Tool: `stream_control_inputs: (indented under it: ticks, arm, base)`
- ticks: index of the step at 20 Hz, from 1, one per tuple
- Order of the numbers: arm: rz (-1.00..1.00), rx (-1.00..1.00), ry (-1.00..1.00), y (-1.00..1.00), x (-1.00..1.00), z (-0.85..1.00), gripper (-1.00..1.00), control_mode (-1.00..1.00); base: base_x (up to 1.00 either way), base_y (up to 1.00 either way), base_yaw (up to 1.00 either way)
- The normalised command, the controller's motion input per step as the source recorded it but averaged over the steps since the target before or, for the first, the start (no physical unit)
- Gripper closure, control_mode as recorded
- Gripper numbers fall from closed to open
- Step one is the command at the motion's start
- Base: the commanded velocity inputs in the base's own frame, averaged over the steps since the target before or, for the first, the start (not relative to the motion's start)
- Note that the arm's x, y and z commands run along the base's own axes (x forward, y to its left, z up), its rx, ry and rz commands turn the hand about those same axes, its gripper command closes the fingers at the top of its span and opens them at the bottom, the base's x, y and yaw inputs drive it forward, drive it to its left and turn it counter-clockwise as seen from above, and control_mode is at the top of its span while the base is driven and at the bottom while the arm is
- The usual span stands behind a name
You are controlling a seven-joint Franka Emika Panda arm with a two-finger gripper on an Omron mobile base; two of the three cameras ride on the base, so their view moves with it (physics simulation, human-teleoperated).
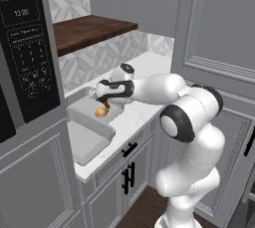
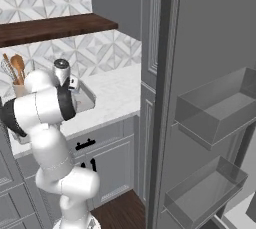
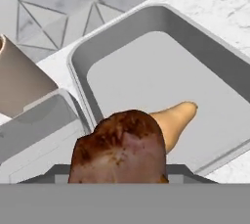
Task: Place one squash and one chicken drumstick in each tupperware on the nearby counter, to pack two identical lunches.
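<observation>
End effector [image 1: 103,106] grasping chicken drumstick [image 3: 128,145], meaty end pointing forward; tupperware with a squash in it lies directly below and ahead on worktop [image 3: 219,3].

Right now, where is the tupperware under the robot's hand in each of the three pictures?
Left base view: the tupperware left of centre, beneath the gripper holding the drumstick.
Right base view: left of centre, just right of the arm.
Hand view: across the centre, behind the drumstick.
Shared landmark: the white marbled counter under it.
</observation>
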Motion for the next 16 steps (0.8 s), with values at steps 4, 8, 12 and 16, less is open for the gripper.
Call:
stream_control_inputs:
  ticks: [4,8,12,16]
  arm:
    - [0.0,-0.15,0.0,0.42,0.81,-0.01,1.0,-1.0]
    - [0.0,0.0,0.0,0.11,0.67,0.0,-1.0,-1.0]
    - [0.05,0.0,-0.03,-0.17,0.23,-0.1,-1.0,-1.0]
    - [0.15,0.0,-0.09,-0.42,0.0,-0.13,-1.0,-1.0]
  base:
    - [0.0,0.0,0.0]
    - [0.0,0.0,0.0]
    - [0.0,0.0,0.0]
    - [0.0,0.0,0.0]
